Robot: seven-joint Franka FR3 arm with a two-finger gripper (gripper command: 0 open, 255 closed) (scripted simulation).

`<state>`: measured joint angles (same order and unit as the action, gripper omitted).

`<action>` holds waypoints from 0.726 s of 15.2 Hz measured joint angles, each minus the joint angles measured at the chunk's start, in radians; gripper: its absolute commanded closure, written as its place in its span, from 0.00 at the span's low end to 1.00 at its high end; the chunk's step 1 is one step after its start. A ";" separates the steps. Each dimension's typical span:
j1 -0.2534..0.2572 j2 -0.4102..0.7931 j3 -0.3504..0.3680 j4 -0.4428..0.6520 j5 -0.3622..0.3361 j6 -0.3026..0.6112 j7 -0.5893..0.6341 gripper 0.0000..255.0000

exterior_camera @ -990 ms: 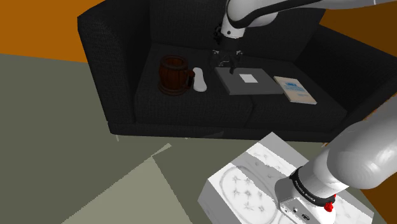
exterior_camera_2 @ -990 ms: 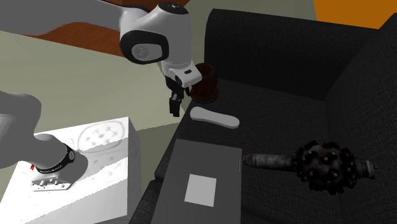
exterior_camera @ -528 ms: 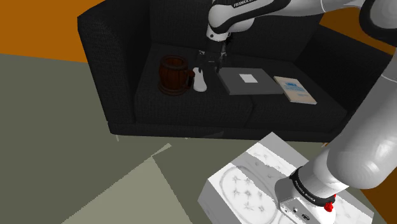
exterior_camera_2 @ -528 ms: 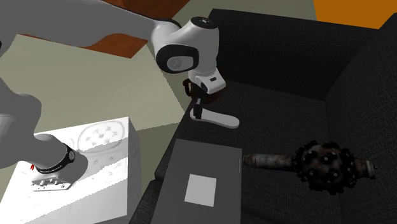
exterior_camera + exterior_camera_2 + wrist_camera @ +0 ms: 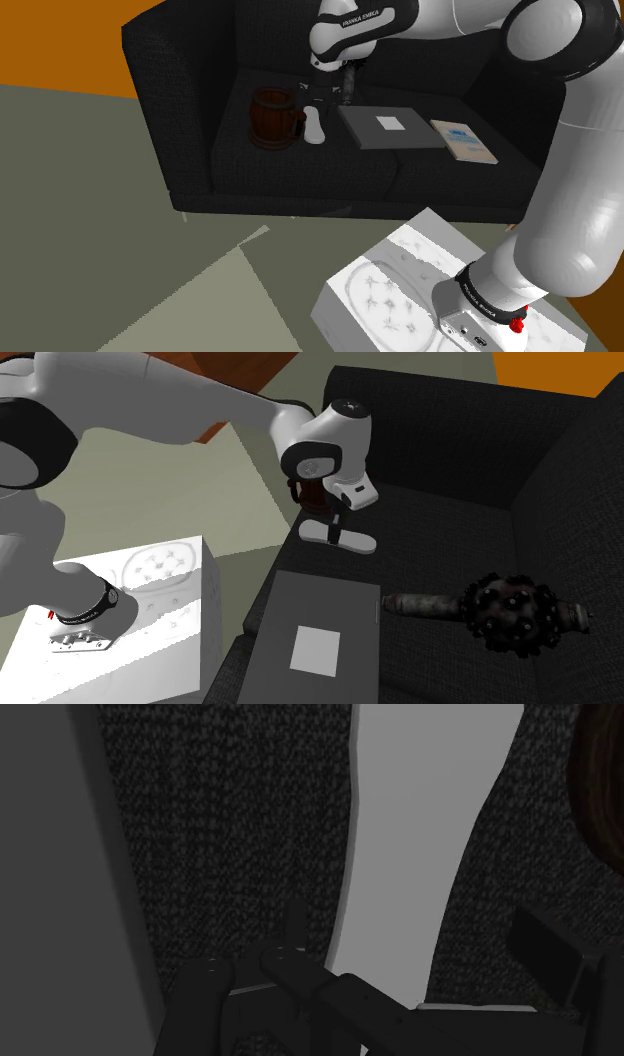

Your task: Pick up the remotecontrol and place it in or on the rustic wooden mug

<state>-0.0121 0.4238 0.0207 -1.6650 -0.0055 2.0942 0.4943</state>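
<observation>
Pincer (image 5: 336, 534) open over remote control (image 5: 356, 540) on black sofa (image 5: 180, 90)

Your pincer (image 5: 337, 96) hangs low over the sofa seat, pointing down at the white remote control (image 5: 316, 128), which lies flat on the dark cushion directly beneath it. In the wrist view the two black fingers (image 5: 294, 936) stand apart, one on each side of the remote control (image 5: 430, 834), and are not clenched on it. The long pale body runs away from the pincer (image 5: 420, 939) along the cushion. Whether either finger touches it you cannot tell.

The wooden mug (image 5: 272, 117), brown and banded, stands upright on the same cushion just beside the remote control, on the side of one finger. Its dark brown wall (image 5: 603, 784) shows past that finger in the wrist view. From the second exterior camera the mug (image 5: 314, 500) sits behind the pincer, largely hidden by the arm's white wrist.

On the side of the other finger lies a flat grey slab (image 5: 392, 128) with a white square on its top, its edge (image 5: 50, 854) near the remote control but apart from it. Beyond the slab from the pincer rests a pale book (image 5: 463, 141). A dark spiked club (image 5: 505, 610) lies on the seat, well apart from the pincer. The white stand (image 5: 160, 592) sits on the floor in front of the sofa.
</observation>
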 measured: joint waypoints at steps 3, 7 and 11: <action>0.002 0.019 0.000 -0.011 -0.001 0.031 0.004 0.00; 0.001 0.036 0.000 -0.020 -0.001 0.056 0.001 0.00; 0.001 0.036 0.000 -0.021 -0.001 0.058 0.002 0.00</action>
<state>-0.0114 0.4600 0.0202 -1.6855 -0.0064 2.1518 0.4958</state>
